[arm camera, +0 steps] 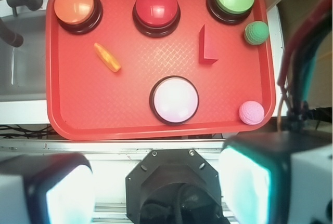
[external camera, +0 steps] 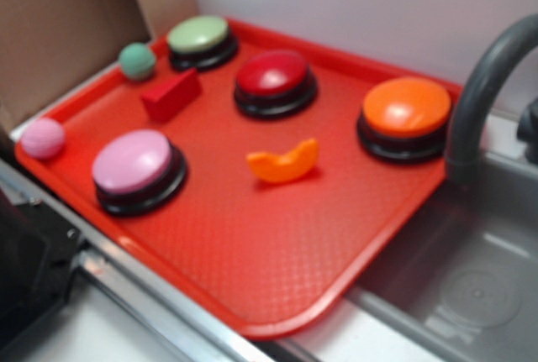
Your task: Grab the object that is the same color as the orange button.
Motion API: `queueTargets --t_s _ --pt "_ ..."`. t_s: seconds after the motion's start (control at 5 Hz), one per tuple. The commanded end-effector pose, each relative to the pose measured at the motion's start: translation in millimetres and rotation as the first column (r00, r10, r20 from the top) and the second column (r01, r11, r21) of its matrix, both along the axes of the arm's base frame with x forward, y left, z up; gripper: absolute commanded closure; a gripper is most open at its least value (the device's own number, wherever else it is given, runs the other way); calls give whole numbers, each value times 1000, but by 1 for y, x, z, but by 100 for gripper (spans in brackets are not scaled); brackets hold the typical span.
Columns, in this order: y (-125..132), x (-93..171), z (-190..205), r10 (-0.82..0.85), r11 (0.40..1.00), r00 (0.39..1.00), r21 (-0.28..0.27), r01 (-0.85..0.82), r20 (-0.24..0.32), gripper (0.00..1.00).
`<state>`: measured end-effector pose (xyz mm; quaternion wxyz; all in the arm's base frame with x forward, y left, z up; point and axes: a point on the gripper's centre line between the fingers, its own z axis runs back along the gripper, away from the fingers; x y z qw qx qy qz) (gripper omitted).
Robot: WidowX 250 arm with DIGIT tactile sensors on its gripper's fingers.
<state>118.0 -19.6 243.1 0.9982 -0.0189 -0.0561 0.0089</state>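
Our fingers (arm camera: 67,195) stand wide apart at the bottom of the wrist view, holding nothing, and our gripper (arm camera: 171,193) hangs high above the near edge of the red tray (arm camera: 130,125), well clear of everything on it.

We take the orange button (arm camera: 76,4) as our landmark. The orange slice (arm camera: 107,57) lies on the bare tray just beside that button, on the side toward the tray's middle, apart from it and from the red button (arm camera: 156,7). The pink button (arm camera: 175,100) sits farther off, nearer to us.

In the wrist view the slice's long axis runs diagonally, one tip toward the orange button, the other toward the pink button. In the exterior view it lies as a crescent (external camera: 283,163), both tips turned up.

To do this step well, we judge that we should travel over the slice, turn the wrist so the fingers close across its narrow width and not along its length, then descend straight, keeping clear of the orange button's dome.
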Motion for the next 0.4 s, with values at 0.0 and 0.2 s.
queueTargets --t_s 0.0,0.2 --pt "0 0 0 0 1000 1000 0 0 0 0" --pt "16 29 0 2 1000 1000 0 -2 0 0"
